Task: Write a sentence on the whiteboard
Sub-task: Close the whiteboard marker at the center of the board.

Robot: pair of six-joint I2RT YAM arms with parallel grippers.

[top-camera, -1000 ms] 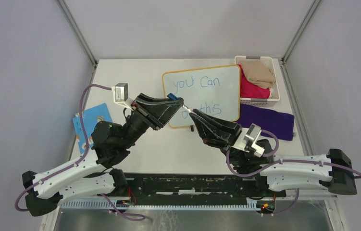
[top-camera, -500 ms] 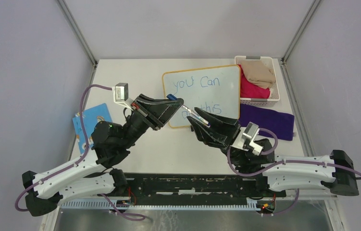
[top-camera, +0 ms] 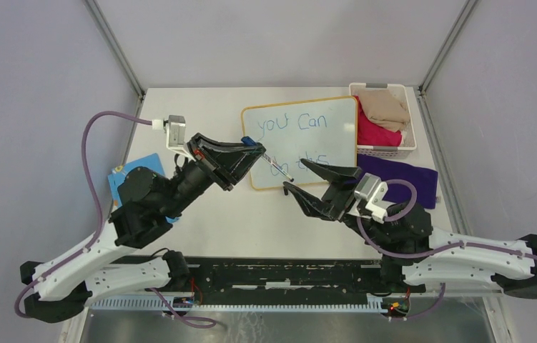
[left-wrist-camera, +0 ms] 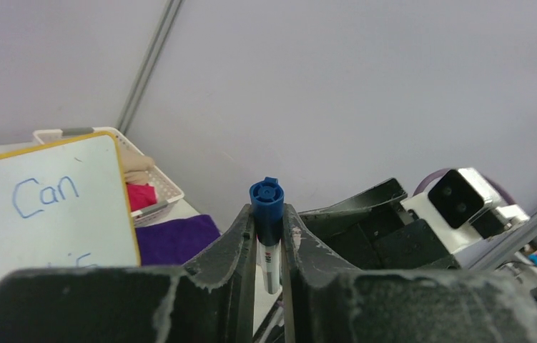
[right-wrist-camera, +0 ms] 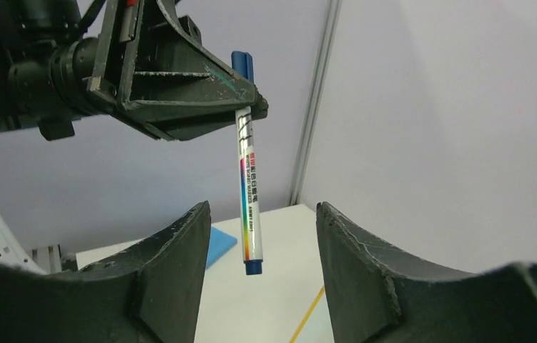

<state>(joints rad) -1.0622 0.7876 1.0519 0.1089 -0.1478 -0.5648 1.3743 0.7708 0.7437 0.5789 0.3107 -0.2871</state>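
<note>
The whiteboard point(top-camera: 308, 118) lies at the table's back middle, with the sentence point(top-camera: 295, 125) in blue, "you Can" above a partly hidden second line. It also shows in the left wrist view point(left-wrist-camera: 43, 207). My left gripper point(top-camera: 252, 146) is shut on a marker point(top-camera: 271, 163) with a blue cap, held above the board's near left corner. In the left wrist view the marker point(left-wrist-camera: 268, 214) sits between the fingers. My right gripper point(top-camera: 309, 176) is open and empty, just right of the marker's free end. In the right wrist view the marker point(right-wrist-camera: 247, 193) hangs between my open fingers point(right-wrist-camera: 172, 264).
A white basket point(top-camera: 408, 146) with beige and red cloths stands at the back right. A purple cloth point(top-camera: 397, 179) lies in front of it. A blue patterned book point(top-camera: 136, 171) lies at the left under the left arm.
The right gripper has opened and let go of the marker, sinking a little. The left gripper has closed on the marker and has shifted a little to the left.
</note>
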